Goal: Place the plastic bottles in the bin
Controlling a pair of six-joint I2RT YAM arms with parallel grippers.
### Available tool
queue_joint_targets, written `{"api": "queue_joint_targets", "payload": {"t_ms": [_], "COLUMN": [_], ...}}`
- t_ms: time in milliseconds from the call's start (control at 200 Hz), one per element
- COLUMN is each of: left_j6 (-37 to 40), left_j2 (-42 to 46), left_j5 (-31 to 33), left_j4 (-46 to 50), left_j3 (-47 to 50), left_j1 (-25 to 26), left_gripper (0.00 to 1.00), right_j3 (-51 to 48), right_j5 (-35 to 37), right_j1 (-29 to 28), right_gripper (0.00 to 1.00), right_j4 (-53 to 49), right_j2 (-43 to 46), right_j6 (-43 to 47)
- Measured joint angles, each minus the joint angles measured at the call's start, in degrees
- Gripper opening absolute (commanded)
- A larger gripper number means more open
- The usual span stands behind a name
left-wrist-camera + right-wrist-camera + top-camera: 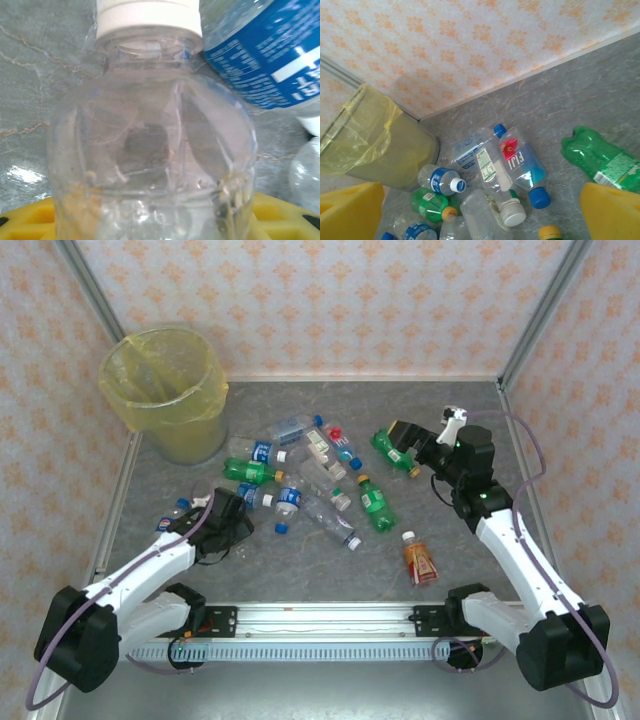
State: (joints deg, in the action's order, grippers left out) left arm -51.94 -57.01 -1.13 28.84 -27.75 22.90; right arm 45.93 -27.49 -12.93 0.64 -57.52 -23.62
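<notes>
Top external | bin (186,432) yellow-lined | left hand (224,517) astride clear bottle (150,150), grip unclear | right hand (403,435) wide

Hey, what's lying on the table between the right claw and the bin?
Bottles: a green bottle beside the right claw, then the Fiji bottle and a blue-labelled bottle towards the bin. The top view shows this.

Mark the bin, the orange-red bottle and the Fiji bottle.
bin (188,425): top external view, on its front wall.
orange-red bottle (421,564): top external view, on its body.
Fiji bottle (519,161): right wrist view, on its label.
</notes>
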Motion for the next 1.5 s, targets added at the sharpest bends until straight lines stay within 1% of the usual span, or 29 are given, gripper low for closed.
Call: {"api": "queue_joint_targets", "payload": {"t_ms": [150,245,390,561,666,821,1041,1256,1502], "left_j6": [0.1,1.1,4.0,8.7,11.4,14.3,17.6,16.5,13.8], "left_j2": [2.5,2.8,0.6,-5.9,-10.0,-15.8,-23.2,-29.0,-37.7], "left_j5": [0.1,0.7,3.5,6.3,6.3,5.0,3.0,-0.3,-3.0], "left_j4": [1.9,2.9,3.7,3.4,2.7,2.2,0.6,-2.6,-4.1], "left_j3": [-4.0,-9.3,-21.2,-36.3,-42.9,-51.0,-62.7,-68.3,-73.9], "left_j1": [0.0,0.0,0.0,-1.1,-4.6,-12.2,-20.4,-28.8,-34.9], "left_gripper": [0.53,0.54,0.57,0.57,0.57,0.57,0.57,0.57,0.57], "right_j3": [0.5,2.4,6.5,11.3,13.8,16.4,18.1,19.0,19.3], "right_j5": [0.0,0.0,0.5,1.1,2.0,3.3,4.4,5.2,6.4], "right_j1": [-4.2,-7.0,-11.9,-17.6,-20.0,-22.9,-25.0,-26.3,-26.5], "right_gripper": [1.0,1.0,1.0,1.0,1.0,1.0,1.0,1.0,1.0], "right_j4": [1.1,1.1,1.1,1.1,1.1,0.5,0.2,-0.5,-1.4], "right_j2": [-1.4,-3.4,-5.4,-6.6,-7.5,-8.1,-8.6,-9.3,-9.4], "right_j6": [0.0,0.0,0.3,1.0,1.6,2.4,2.9,3.3,3.3]}}
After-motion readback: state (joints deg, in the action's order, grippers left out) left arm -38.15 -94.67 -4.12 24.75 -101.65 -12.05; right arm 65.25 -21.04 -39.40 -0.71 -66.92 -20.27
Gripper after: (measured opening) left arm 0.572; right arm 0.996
